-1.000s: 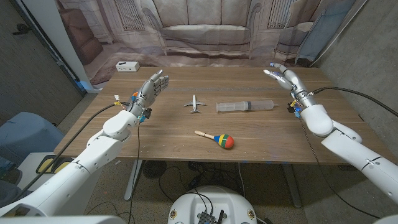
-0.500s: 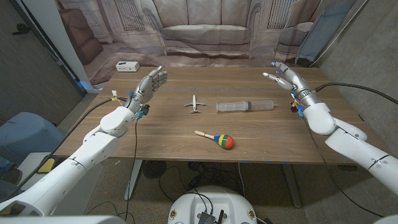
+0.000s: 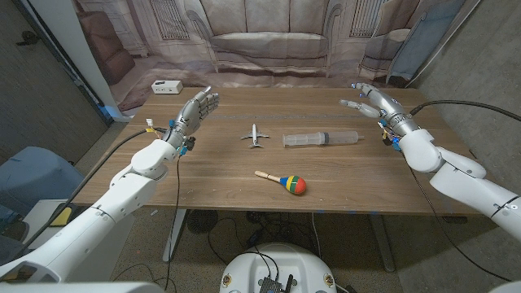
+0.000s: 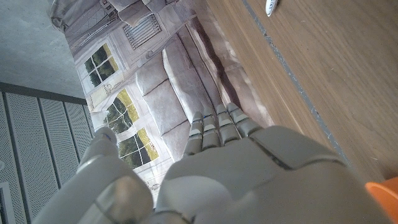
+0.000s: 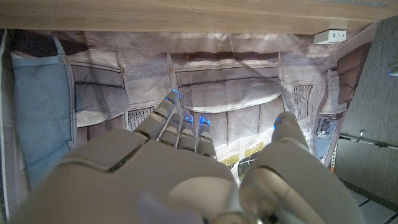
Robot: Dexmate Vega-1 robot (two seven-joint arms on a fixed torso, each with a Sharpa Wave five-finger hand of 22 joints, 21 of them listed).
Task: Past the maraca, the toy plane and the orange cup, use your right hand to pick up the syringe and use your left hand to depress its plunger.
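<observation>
A clear syringe lies flat on the wooden table, right of centre, plunger end pointing left. Left of it sits a small white toy plane, whose tip also shows as the plane in the left wrist view. A maraca with a wooden handle and a coloured head lies nearer the front edge. My right hand hovers open above the table's far right, fingers spread toward the syringe's nozzle end, a short way from it. My left hand is raised open over the left side, holding nothing.
A white power strip lies at the table's far left corner. A printed sofa backdrop hangs right behind the table. Cables trail along both forearms.
My right hand has turned and shifted slightly left toward the syringe. My left hand rose a little toward the far side early on, then held still. The objects have not moved.
</observation>
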